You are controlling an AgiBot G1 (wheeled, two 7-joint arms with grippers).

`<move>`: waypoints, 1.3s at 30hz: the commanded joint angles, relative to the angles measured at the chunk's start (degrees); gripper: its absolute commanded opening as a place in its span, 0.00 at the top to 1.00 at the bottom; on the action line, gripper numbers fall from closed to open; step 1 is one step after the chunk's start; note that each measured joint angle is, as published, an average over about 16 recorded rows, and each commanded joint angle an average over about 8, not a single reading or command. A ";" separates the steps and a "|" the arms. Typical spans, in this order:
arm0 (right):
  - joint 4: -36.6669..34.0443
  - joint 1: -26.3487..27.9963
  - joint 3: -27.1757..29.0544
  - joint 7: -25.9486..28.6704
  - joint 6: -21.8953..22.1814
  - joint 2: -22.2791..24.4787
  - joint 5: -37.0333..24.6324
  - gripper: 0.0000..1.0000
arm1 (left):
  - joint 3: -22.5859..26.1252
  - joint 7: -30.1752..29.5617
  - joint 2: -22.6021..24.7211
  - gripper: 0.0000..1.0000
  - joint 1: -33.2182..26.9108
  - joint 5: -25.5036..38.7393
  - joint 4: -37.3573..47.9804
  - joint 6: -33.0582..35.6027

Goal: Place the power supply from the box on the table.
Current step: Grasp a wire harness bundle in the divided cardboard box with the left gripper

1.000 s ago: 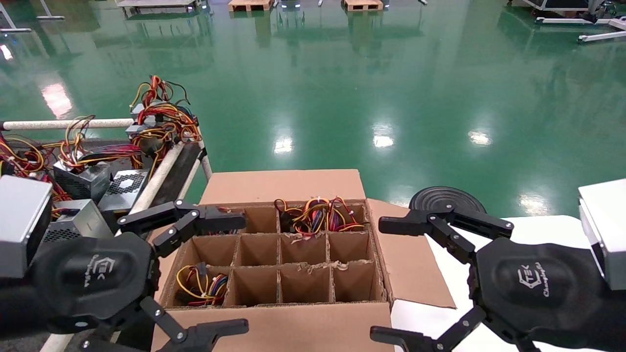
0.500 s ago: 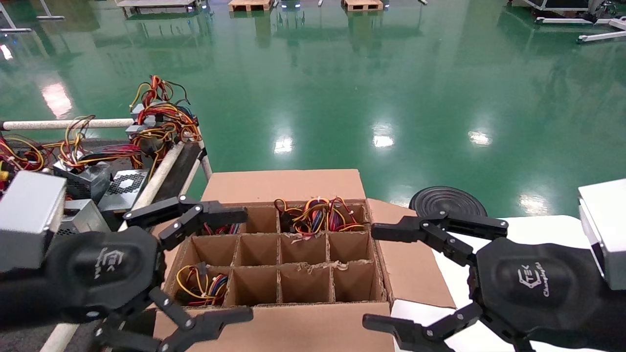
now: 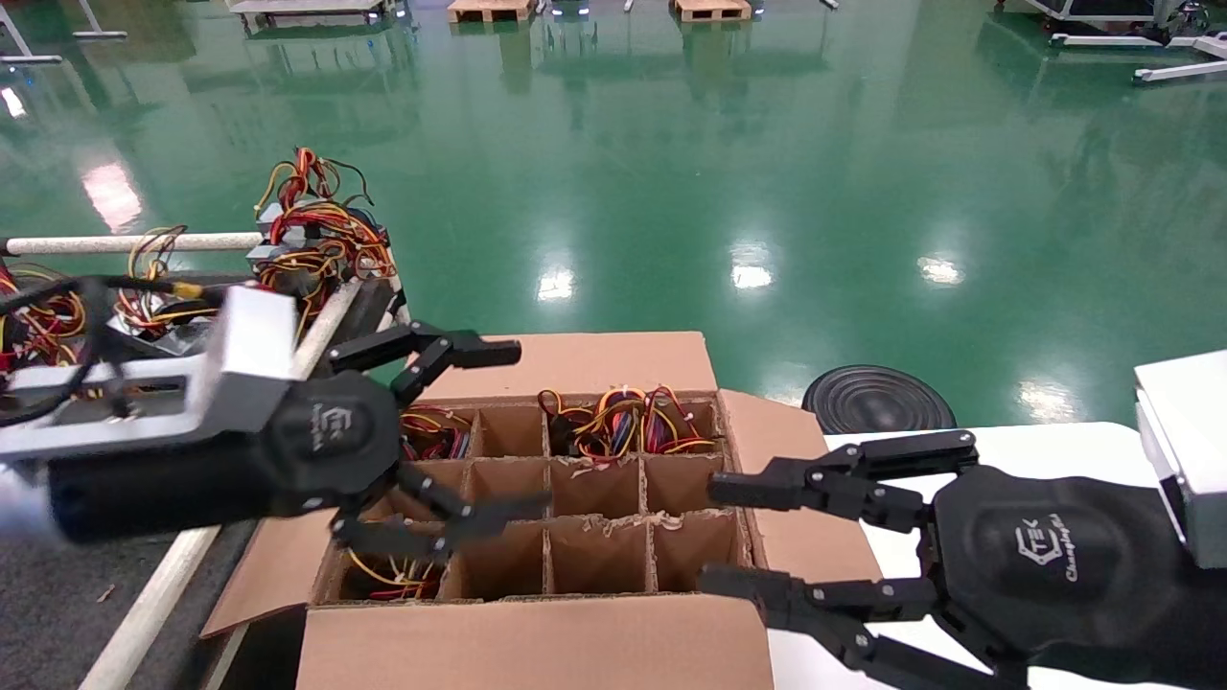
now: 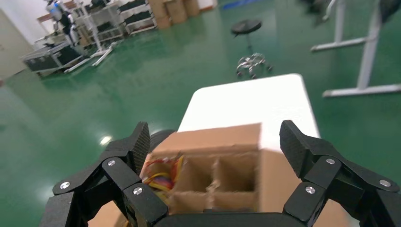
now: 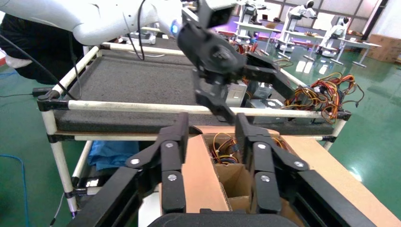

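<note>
Over the left part of the box (image 3: pixel 594 369), the left gripper (image 3: pixel 479 431) hangs with its fingers spread wide and nothing between them, one finger above the far-left cells and the other lower, over the near-left ones. That spread looks chosen to straddle a case in one of the narrow cells (a judgement, since no contact shows). The divider grid keeps each unit standing apart, so only wire bundles show above the cardboard: one power supply (image 3: pixel 623 422) sits in a far cell right of the middle, its red and yellow wires spilling up; more wires show in the far-left and near-left cells close under the left gripper. Most other cells look empty. Left of the box, the table (image 3: pixel 57 575) with its white tube rails already carries several units with tangled wires toward its far side. The right gripper (image 3: pixel 714 532) sits at the box's right wall, fingers moderately apart and holding nothing, straddling the right flap.
</note>
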 commanded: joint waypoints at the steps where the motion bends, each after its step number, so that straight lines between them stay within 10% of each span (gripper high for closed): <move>1: 0.00 0.00 0.00 0.00 0.00 0.00 0.00 1.00 | 1.31 1.16 0.97 0.00 -1.36 1.28 1.44 -0.99; 18: 0.00 0.00 0.00 0.00 0.00 0.00 0.00 1.00 | 15.46 11.22 9.64 0.00 -10.71 2.54 16.04 -7.44; 39: 0.00 0.00 0.00 0.00 0.00 0.00 0.00 1.00 | 19.77 14.62 12.73 0.00 -12.77 2.62 22.03 -8.82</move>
